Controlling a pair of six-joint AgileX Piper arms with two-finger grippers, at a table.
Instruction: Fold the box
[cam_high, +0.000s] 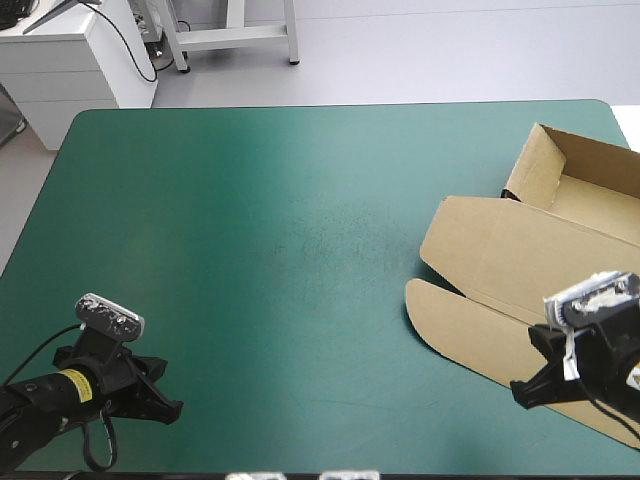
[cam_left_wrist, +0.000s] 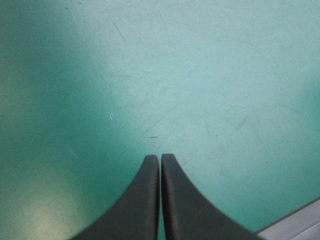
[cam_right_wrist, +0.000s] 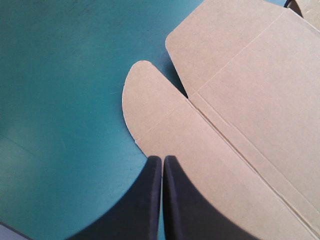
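Observation:
The brown box (cam_high: 520, 250) lies at the table's right side as an open tray: its far walls (cam_high: 560, 165) stand raised and its lid with a rounded flap (cam_high: 450, 315) lies flat toward the middle. My right gripper (cam_high: 522, 392) hangs shut over the lid's near edge; in the right wrist view its fingertips (cam_right_wrist: 161, 159) meet in one arch above the rounded flap (cam_right_wrist: 150, 105) of the box (cam_right_wrist: 250, 85). My left gripper (cam_high: 168, 405) sits shut near the table's front left corner, far from the box; in the left wrist view its tips (cam_left_wrist: 160, 157) meet over bare cover.
The teal-green cover (cam_high: 260, 240) spreads bare between the two arms. The table's front edge (cam_left_wrist: 295, 222) shows just beside the left gripper. The box reaches past the table's right edge.

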